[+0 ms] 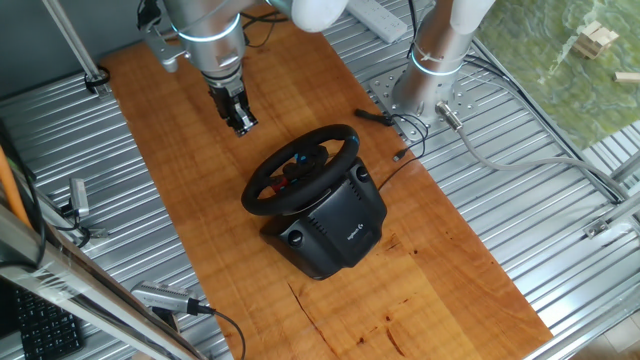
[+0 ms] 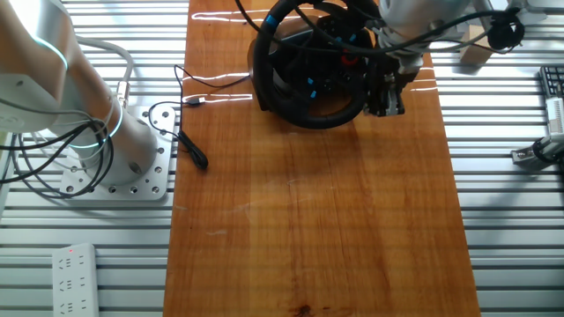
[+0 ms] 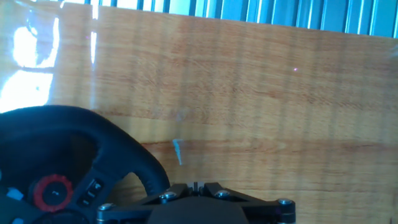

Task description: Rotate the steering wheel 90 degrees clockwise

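Note:
The black steering wheel (image 1: 340, 132) sits tilted on its boxy black base (image 1: 335, 230) in the middle of the wooden board. Red and blue buttons show at its hub (image 1: 292, 166). My gripper (image 1: 241, 123) hangs above the board, to the left of the wheel's rim and apart from it, with its fingers together and nothing between them. In the other fixed view the gripper (image 2: 386, 104) is just right of the rim (image 2: 308, 120). In the hand view the rim (image 3: 118, 140) and a red hub dial (image 3: 53, 191) fill the lower left, and the fingertips (image 3: 194, 185) meet at the bottom edge.
The wooden board (image 1: 200, 250) lies on a slatted metal table. A second arm's base (image 1: 430, 80) stands at the board's far edge, with black cables (image 2: 189, 145) beside it. A white power strip (image 2: 75, 269) lies on the slats. Clamps sit near the left edge (image 1: 78, 195).

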You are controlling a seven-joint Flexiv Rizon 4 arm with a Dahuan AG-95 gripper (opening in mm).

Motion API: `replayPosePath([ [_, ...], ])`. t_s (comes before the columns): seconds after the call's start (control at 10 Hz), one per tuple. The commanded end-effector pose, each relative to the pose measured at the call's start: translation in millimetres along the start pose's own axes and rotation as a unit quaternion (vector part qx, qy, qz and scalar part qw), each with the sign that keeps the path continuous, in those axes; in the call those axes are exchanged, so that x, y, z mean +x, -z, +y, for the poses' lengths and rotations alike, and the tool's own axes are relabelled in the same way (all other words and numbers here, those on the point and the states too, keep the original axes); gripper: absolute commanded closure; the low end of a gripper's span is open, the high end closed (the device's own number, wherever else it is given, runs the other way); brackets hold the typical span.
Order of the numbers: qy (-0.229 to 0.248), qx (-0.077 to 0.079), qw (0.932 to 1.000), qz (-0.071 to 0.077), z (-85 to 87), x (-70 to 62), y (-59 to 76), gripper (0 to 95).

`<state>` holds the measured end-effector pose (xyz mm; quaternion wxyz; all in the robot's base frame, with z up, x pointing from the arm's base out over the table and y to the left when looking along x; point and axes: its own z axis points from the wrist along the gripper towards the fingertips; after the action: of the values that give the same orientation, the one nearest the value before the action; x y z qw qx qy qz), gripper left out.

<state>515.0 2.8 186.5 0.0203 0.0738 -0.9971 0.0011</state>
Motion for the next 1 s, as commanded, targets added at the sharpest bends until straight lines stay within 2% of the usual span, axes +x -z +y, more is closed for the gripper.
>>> replayPosePath([
  [0.1,-0.002,0.001,1.0000,-0.001,-2.4,3.2,-0.2,95.0],
  [0.3,0.012,-0.001,0.9999,-0.009,-20.3,44.7,15.7,95.0],
  [0.4,0.016,0.003,0.9999,-0.005,-14.5,64.1,30.3,95.0],
  [0.5,0.025,0.001,0.9996,-0.008,-6.1,78.4,39.9,95.0],
  [0.7,0.065,0.000,0.9979,-0.005,22.0,95.3,58.6,95.0],
  [0.9,0.106,-0.004,0.9943,-0.005,36.8,108.0,70.8,95.0],
  [1.0,0.139,-0.004,0.9903,-0.006,50.1,119.2,80.2,95.0],
])
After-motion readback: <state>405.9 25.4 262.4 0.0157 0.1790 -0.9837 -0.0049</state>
